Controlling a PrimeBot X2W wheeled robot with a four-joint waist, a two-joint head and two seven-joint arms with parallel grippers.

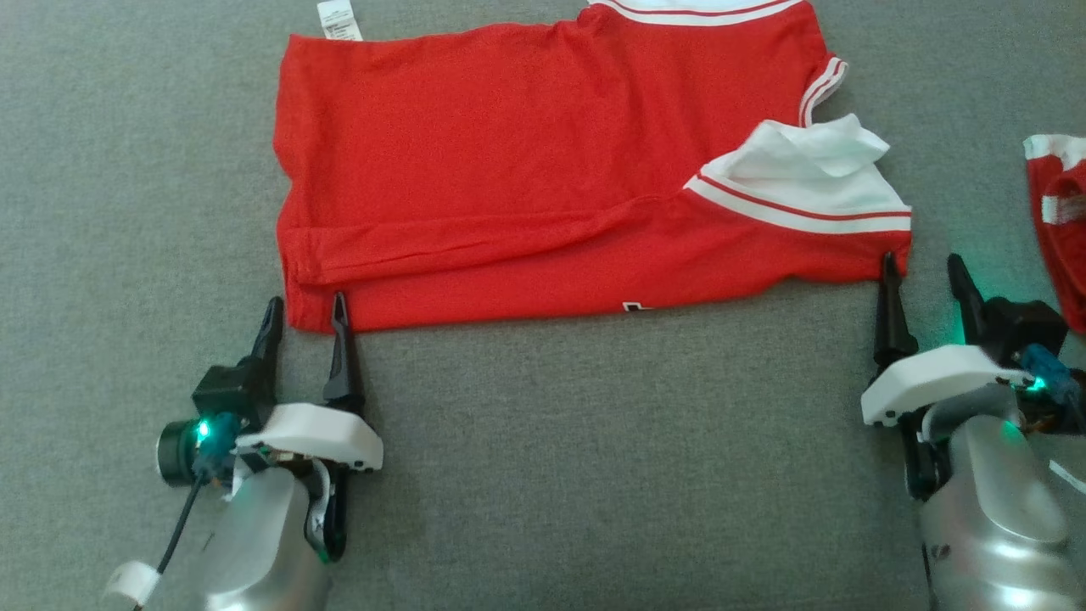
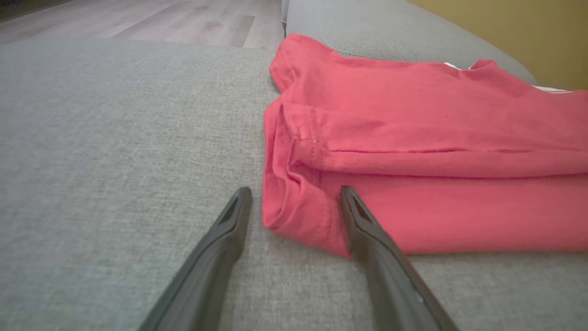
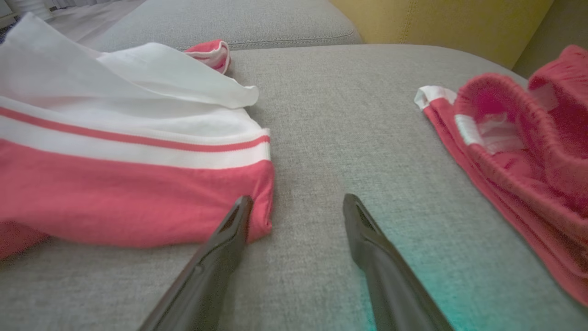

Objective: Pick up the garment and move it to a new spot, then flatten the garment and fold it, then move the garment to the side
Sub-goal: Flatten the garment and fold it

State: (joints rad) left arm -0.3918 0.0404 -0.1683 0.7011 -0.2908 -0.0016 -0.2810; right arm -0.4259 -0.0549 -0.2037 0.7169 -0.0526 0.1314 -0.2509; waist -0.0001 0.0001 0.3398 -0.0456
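Wide-gaping left claw (image 1: 306, 299) is straddling the garment (image 1: 526, 170) near corner; right claw (image 1: 921, 259), equally wide, is sitting at opposite corner. Garment lying just ahead, long axis running claw to claw.

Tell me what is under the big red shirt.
The red shirt lies directly on the grey cushion, whose fabric shows along the shirt's near and side edges. The shirt's near part is doubled over, red layer on red layer. Anything beneath the middle is covered.
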